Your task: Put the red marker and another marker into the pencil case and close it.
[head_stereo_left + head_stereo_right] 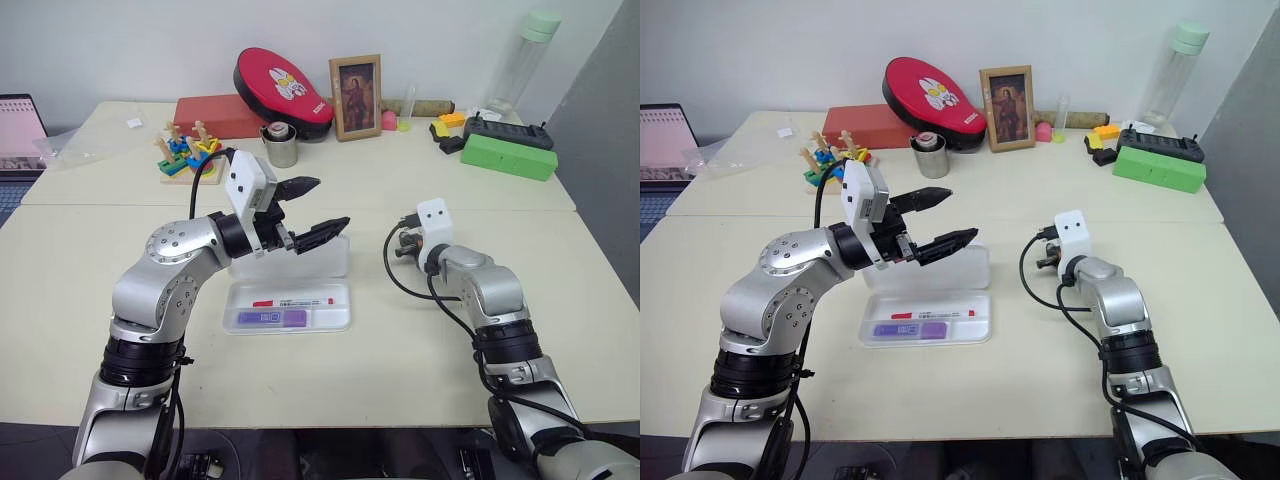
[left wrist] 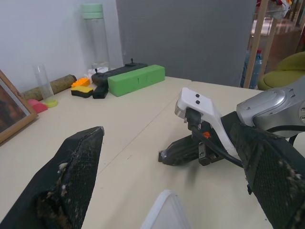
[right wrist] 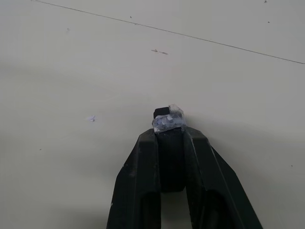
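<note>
Cream surface (image 1: 400, 380), seam across its middle. Open white pencil case (image 1: 288, 306) lies near the front edge. Along the back edge: red pouch (image 1: 282, 88), framed picture (image 1: 356, 96), metal cup (image 1: 281, 146), green box (image 1: 508, 156).

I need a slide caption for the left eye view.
Left gripper open above open pencil case holding both markers.

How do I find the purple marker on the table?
Look at the white pencil case lying open between the robot's arms. Two markers lie inside it. The purple marker is the short, fat one nearest the robot; the red marker behind it is long, thin and white.
</note>
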### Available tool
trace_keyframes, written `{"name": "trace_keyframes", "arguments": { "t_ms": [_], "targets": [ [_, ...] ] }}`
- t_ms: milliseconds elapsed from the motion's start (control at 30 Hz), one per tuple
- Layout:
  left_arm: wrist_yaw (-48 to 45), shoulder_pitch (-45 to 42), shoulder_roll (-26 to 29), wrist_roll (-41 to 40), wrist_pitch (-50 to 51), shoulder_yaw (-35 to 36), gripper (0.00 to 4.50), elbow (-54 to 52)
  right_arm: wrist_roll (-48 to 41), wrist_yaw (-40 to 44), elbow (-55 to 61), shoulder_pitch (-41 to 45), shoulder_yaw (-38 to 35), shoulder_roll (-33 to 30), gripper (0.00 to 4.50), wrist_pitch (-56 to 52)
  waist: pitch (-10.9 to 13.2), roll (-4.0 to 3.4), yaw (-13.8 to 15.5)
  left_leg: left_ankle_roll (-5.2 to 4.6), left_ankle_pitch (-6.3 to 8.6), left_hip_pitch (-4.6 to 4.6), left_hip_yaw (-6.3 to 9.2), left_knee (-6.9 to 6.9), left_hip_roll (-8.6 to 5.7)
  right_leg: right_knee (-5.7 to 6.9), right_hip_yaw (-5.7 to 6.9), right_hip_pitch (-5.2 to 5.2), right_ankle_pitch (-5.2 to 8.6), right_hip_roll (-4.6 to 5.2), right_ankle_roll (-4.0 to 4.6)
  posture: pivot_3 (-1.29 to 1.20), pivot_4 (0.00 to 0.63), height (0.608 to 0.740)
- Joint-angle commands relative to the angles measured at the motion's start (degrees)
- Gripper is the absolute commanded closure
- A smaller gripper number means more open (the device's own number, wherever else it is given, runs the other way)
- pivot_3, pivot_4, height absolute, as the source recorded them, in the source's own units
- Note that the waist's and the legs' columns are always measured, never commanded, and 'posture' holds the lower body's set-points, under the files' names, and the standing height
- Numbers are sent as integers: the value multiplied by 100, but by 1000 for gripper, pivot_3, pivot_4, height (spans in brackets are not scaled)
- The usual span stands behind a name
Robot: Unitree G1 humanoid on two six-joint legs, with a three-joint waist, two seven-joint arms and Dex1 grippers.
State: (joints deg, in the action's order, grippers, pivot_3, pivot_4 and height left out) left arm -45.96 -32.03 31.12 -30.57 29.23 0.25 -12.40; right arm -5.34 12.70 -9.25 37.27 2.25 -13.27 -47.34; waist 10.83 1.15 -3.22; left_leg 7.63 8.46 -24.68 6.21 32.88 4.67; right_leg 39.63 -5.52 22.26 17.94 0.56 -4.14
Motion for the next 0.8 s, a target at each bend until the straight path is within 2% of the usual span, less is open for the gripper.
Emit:
{"name": "trace_keyframes", "arguments": {
  "t_ms": [33,167,333,400,533,667,800],
  "targets": [
    [-146,93,168,-11,-116,202,0,-102,-264,847,243,112,-11,-359,4194,465,1,-2,-1,0,0,0,0,0,0,0,0,1,0,0,0,0,150,740],
    [-682,504,767,-80,-83,407,0,-215,-765,2271,1142,-145,322,-835,4194,869,2,-4,-31,-1,0,-1,-1,-8,1,-9,-1,2,1,0,2,0,150,740],
    [-1576,1272,1718,-240,-4,645,0,-507,-1778,3717,2640,-574,711,-1314,4194,535,4,-6,-137,-2,2,-1,0,-22,4,-11,3,5,7,-1,10,0,150,740],
    [-1700,1409,1853,-321,3,692,0,-586,-1852,3835,2818,-618,872,-1386,4194,473,4,-6,-140,-3,3,-1,1,-23,5,-16,4,4,8,0,9,0,150,740],
    [-1851,1645,2032,-331,8,702,0,-791,-1367,3880,2733,-513,1973,-1264,4194,459,4,-6,-133,-3,2,-1,-1,-6,4,-15,1,1,16,1,-17,0,150,740],
    [-1740,1582,1983,-322,28,727,0,-826,-997,3804,2368,-407,2481,-1130,4194,584,4,-5,-134,-3,2,-1,-1,-4,4,-13,-2,3,12,0,-20,0,150,740],
    [-1642,1538,1940,-370,70,726,0,-912,-813,3824,2101,-326,2625,-1072,4194,658,4,-5,-128,-3,2,-4,-2,-5,3,-16,-2,4,12,0,-22,0,150,740]
  ]
}}
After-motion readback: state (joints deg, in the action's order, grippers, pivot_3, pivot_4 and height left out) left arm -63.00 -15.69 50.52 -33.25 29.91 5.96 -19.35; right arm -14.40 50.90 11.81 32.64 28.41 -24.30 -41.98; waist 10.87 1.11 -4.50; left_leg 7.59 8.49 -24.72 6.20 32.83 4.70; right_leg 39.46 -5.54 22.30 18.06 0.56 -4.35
